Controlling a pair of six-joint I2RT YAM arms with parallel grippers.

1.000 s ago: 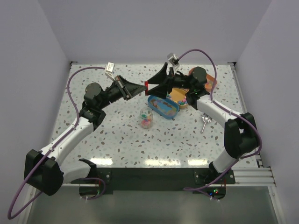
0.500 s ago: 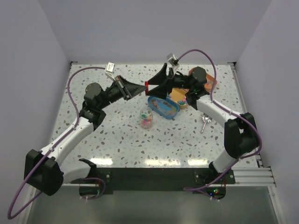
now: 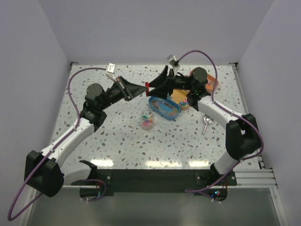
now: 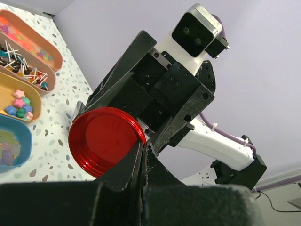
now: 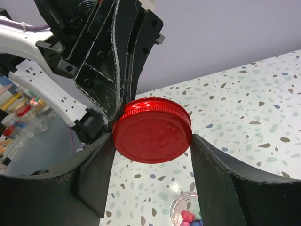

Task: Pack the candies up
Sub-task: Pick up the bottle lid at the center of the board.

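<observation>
over the speckled table (image 3: 117,136), top external view: the red lid (image 3: 147,86) is held in the air where both arms meet. the right gripper (image 3: 151,88) reaches it from the right of the lid, the left gripper (image 3: 141,89) from the left. the candies (image 3: 147,121) sit in a small clear jar (image 3: 147,116) that stands open, below the lid and nearer the arm bases. more candies lie in oval tins (image 3: 175,116) to the right of the lid.

left wrist view: the lid (image 4: 106,141) shows its hollow side, so its flat faces stand upright, not level. the left fingers are drawn almost together with their tips at the lid's rim. they appear to pinch the rim wall.

right wrist view: the right jaws are open across the lid's (image 5: 151,129) width, one finger on each side of the rim. the jar mouth (image 5: 188,212) shows below the lid.

judgement: the lid needs turning level, hollow side down, then lowering onto the jar. both arms are about equally near.
</observation>
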